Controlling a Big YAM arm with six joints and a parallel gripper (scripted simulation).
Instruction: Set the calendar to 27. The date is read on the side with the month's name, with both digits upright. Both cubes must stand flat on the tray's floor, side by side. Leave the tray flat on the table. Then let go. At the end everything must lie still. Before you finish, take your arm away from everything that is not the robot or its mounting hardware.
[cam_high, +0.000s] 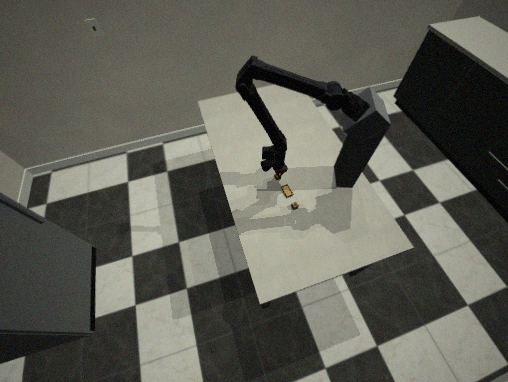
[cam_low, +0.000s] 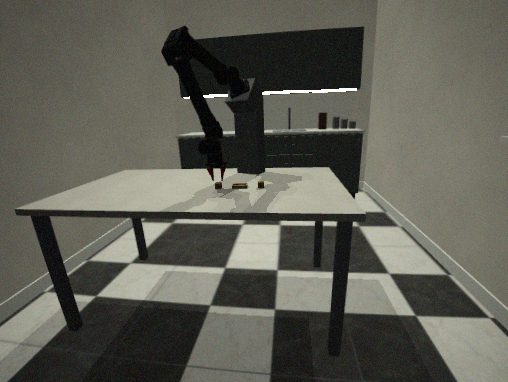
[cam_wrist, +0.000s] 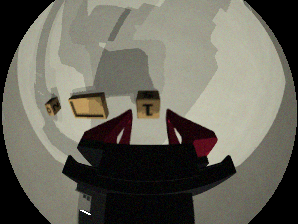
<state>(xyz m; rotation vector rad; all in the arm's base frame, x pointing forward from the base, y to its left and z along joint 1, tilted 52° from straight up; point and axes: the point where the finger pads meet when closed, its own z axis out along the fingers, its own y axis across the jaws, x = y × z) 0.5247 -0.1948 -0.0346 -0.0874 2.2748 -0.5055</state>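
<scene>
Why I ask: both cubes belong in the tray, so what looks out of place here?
Both cubes sit outside the tray: one cube on the table on one side, the other cube on the opposite side, under the open gripper. The tray lies flat with nothing in it.

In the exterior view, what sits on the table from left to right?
Cube under the gripper → tray → second cube. The gripper hangs open just above the first cube, not touching it.

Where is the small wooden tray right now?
The small wooden tray lies flat on the pale table, between two small wooden cubes; the gripper hovers over the second.
</scene>
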